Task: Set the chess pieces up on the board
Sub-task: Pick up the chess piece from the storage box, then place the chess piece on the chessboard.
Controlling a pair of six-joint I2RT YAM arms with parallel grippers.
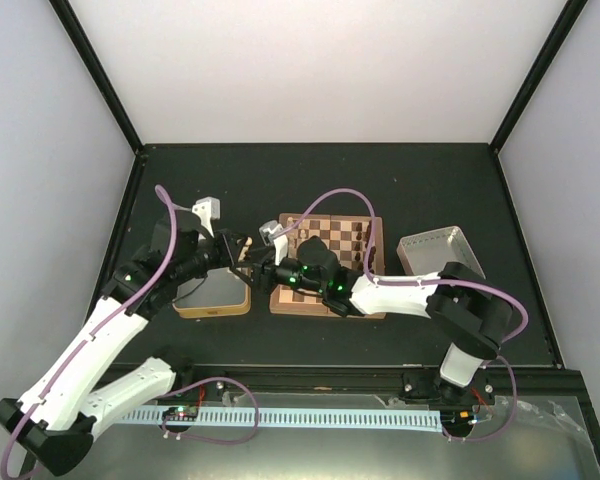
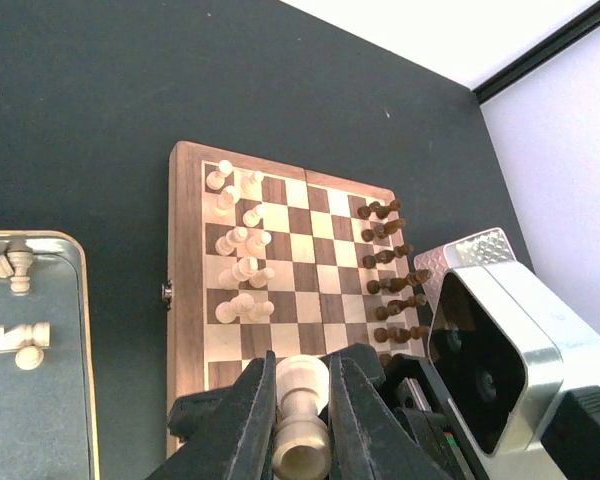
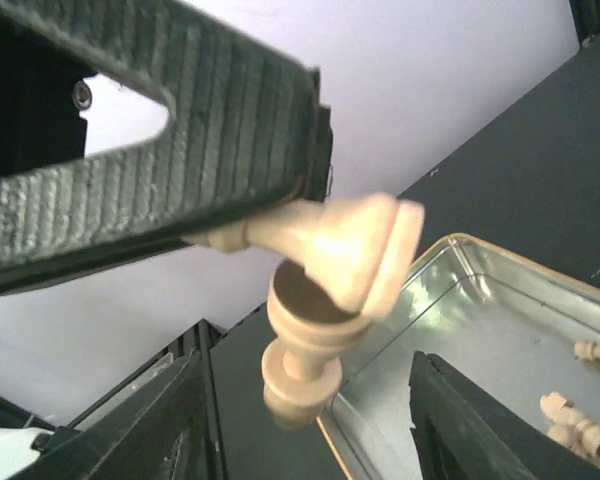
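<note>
The board (image 1: 352,268) lies in the middle, with pale chess pieces (image 2: 238,240) in two files on one side and dark ones (image 2: 392,268) on the other. My left gripper (image 1: 236,251) hovers off the board's left edge, over the tin, and is shut on a pale rook-like piece (image 2: 300,405). My right gripper (image 1: 264,268) reaches left to meet it. In the right wrist view its fingers (image 3: 185,430) stand wide apart. The left gripper's ribbed fingers (image 3: 180,130) hold the pale piece (image 3: 355,245) above them. A second blurred pale shape (image 3: 305,350) hangs below it, touching neither right finger.
A gold-tan tin (image 1: 212,296) with several loose pale pieces (image 2: 15,338) lies left of the board; it also shows in the right wrist view (image 3: 480,330). A silver-grey tray (image 1: 438,250) stands right of the board. Black frame posts edge the dark table.
</note>
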